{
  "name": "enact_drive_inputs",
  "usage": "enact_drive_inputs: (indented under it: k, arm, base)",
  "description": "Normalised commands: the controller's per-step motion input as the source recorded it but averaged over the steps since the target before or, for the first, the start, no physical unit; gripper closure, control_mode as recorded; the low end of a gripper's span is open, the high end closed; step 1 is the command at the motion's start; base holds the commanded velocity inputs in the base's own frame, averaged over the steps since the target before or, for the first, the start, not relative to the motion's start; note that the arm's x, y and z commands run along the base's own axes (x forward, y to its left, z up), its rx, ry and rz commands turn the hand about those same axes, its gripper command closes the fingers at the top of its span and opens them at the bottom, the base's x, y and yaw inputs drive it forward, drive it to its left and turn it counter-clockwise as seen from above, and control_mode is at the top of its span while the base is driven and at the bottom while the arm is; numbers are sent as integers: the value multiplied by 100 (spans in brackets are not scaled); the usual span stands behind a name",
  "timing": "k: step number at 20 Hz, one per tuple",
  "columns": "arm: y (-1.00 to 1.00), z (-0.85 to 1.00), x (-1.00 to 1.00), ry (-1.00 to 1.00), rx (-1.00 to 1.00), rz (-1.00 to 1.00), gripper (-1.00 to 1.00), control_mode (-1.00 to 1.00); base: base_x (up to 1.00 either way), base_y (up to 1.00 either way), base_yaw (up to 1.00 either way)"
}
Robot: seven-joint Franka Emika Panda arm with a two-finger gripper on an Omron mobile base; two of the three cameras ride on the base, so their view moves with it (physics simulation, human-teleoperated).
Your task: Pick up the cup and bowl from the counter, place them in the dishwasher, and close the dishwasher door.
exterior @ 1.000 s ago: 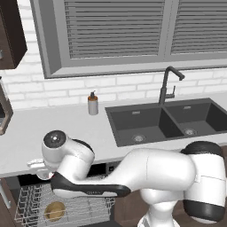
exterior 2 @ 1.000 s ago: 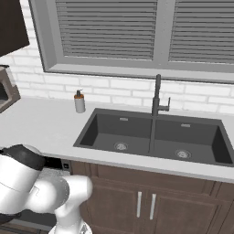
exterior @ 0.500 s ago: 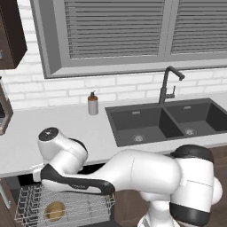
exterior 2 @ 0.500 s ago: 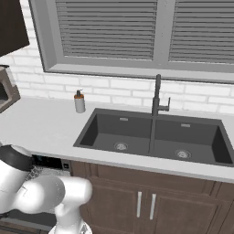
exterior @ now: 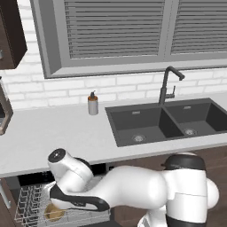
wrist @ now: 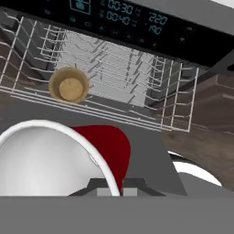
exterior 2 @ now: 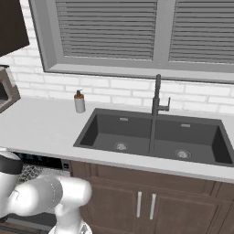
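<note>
So the bowl is already sitting near the left edge of the dishwasher rack, the gripper is clenched on the cup just in front of the rack, and the door is left to shut.

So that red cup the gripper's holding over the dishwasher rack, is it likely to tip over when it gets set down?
Probably somewhat. The cup tapers, so on its narrow end it could tip on the wire rack. It looks like thin, stiff plastic, likely light, so a nudge could shift it. Being round, it would probably roll if it fell. The bowl sits steady there.
</note>
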Motion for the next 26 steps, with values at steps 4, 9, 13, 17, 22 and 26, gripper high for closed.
enact_drive_inputs:
  k: [4, 9, 13, 17, 22, 26]
  arm:
    - [-29, -33, 16, 0, -2, 12, 100, -100]
    - [-18, -43, 17, -2, 0, 13, 100, -100]
    - [-3, -63, 9, -19, 0, 19, 100, -100]
    - [0, -62, 0, -15, 0, 20, 100, -100]
    - [0, -28, 4, -8, 0, 16, 100, -100]
    - [-5, 1, 42, 0, 5, 8, 100, -100]
  base:
    - [0, 0, 0]
    - [0, 0, 0]
    - [0, 0, 0]
    - [0, 0, 0]
    - [0, 0, 0]
    - [0, 0, 0]
